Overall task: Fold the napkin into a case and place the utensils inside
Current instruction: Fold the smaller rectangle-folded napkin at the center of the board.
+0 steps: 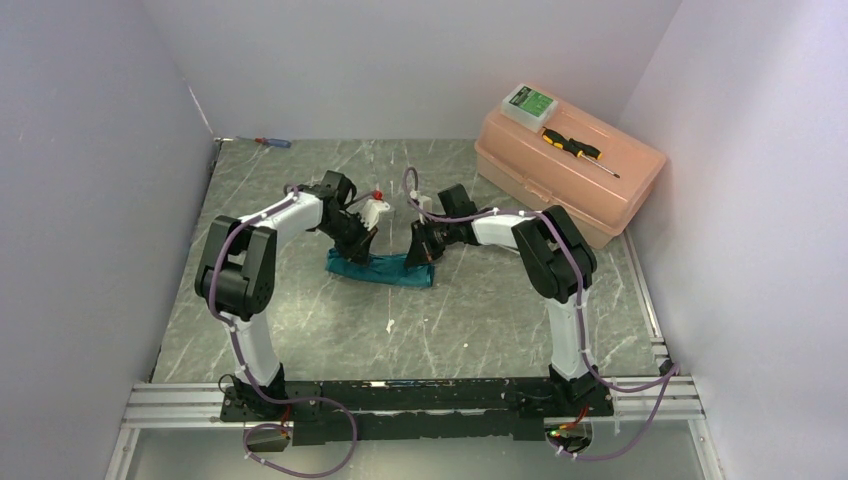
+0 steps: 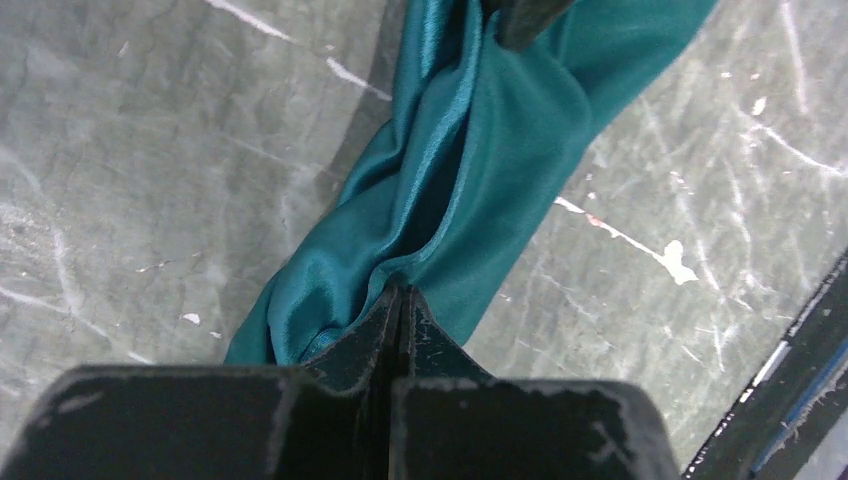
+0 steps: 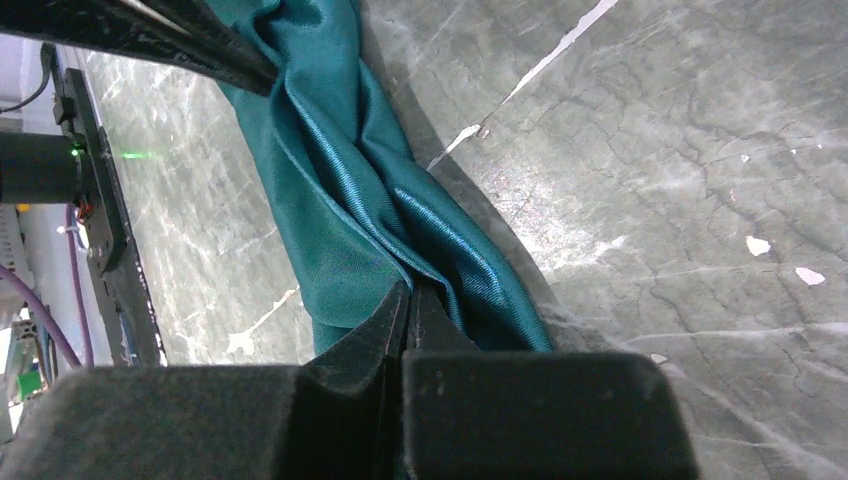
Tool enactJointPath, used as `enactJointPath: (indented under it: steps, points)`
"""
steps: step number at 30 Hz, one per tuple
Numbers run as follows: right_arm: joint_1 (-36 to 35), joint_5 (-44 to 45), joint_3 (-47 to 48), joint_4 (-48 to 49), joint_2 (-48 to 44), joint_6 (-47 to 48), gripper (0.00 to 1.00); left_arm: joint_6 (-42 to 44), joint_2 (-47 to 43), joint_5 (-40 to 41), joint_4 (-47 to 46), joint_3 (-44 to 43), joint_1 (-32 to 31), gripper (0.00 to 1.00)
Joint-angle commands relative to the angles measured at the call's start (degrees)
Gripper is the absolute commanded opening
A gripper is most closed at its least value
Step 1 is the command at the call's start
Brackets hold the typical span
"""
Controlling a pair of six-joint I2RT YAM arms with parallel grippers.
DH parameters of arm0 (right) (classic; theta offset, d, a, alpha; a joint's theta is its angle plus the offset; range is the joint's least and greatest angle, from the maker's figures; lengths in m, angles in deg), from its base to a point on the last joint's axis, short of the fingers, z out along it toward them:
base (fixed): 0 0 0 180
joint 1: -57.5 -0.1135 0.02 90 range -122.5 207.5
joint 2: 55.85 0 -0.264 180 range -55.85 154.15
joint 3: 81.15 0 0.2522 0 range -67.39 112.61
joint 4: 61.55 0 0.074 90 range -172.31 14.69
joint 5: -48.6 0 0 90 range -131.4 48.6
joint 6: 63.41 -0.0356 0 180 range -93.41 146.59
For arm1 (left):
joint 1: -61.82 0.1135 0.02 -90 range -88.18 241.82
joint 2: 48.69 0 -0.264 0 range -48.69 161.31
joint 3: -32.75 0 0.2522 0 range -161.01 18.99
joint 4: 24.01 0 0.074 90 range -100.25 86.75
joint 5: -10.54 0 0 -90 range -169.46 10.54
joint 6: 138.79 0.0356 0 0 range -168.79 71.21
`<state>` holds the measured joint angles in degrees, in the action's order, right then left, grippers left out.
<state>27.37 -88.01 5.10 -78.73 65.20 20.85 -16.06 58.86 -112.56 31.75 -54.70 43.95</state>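
Observation:
The teal napkin (image 1: pixel 385 268) is folded into a long, flat strip across the middle of the table. My left gripper (image 1: pixel 357 250) pinches its left end. In the left wrist view the left gripper (image 2: pixel 402 292) is shut, and the napkin (image 2: pixel 470 170) gathers in folds at its tips. My right gripper (image 1: pixel 420 255) pinches the right end. The right wrist view shows the right gripper (image 3: pixel 410 288) shut on the napkin (image 3: pixel 350 200) in the same way. The cloth has the flat shape of a case. I cannot pick out the utensils in any view.
A peach toolbox (image 1: pixel 600 190) stands at the back right. On its lid lie a yellow-and-black screwdriver (image 1: pixel 575 148) and a green-and-white box (image 1: pixel 530 103). A red-and-blue screwdriver (image 1: pixel 272 142) lies at the back left by the wall. Walls close in three sides.

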Motion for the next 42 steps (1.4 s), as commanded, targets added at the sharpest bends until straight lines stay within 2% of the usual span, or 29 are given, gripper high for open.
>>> enactJointPath:
  steps: [1, 5, 10, 13, 15, 22, 23, 27, 29, 37, 42]
  points:
    - [-1.0, 3.3, -2.7, -5.4, 0.0, 2.9, 0.00, -2.1, 0.5, 4.5, -5.3, 1.6, -0.1, 0.03]
    - [-1.2, 3.6, -3.2, -6.0, -0.4, 3.5, 0.04, -2.5, 1.1, 3.7, -5.5, 2.3, 0.0, 0.03]
    - [-1.2, 5.9, -4.0, -4.6, -5.5, 1.9, 0.23, -2.8, 1.4, 4.8, -7.1, 4.3, 0.0, 0.03]
    - [-1.1, 9.2, -6.9, 2.1, -11.8, -3.1, 0.28, -3.6, 0.9, 6.0, -8.2, 5.4, -0.1, 0.03]
    - [-1.4, 9.8, -9.5, 10.7, -15.1, -8.5, 0.28, -4.3, 0.5, 6.7, -9.0, 6.1, -0.1, 0.03]
    - [-7.4, 17.3, -18.5, 34.2, -17.4, -20.2, 0.27, -6.5, 0.0, 7.2, -9.0, 6.8, -0.1, 0.03]
    - [-8.2, 17.4, -19.3, 37.9, -16.9, -21.8, 0.25, -6.7, -0.1, 7.3, -9.0, 6.8, -0.1, 0.03]
    - [-10.5, 18.8, -19.1, 48.4, -11.9, -28.3, 0.03, -8.0, -0.4, 6.8, -8.9, 6.6, -0.1, 0.03]
    - [-10.9, 20.9, -19.1, 53.8, -9.5, -30.5, 0.00, -8.5, -0.4, 6.6, -8.8, 6.4, -0.1, 0.03]
    - [-10.9, 27.0, -20.0, 55.5, -2.9, -30.7, 0.00, -10.3, -1.3, 7.1, -7.7, 4.6, 0.5, 0.03]
    - [-11.3, 27.4, -19.8, 53.8, -0.8, -29.1, 0.00, -11.2, -2.9, 5.6, -3.2, -0.1, 1.3, 0.08]
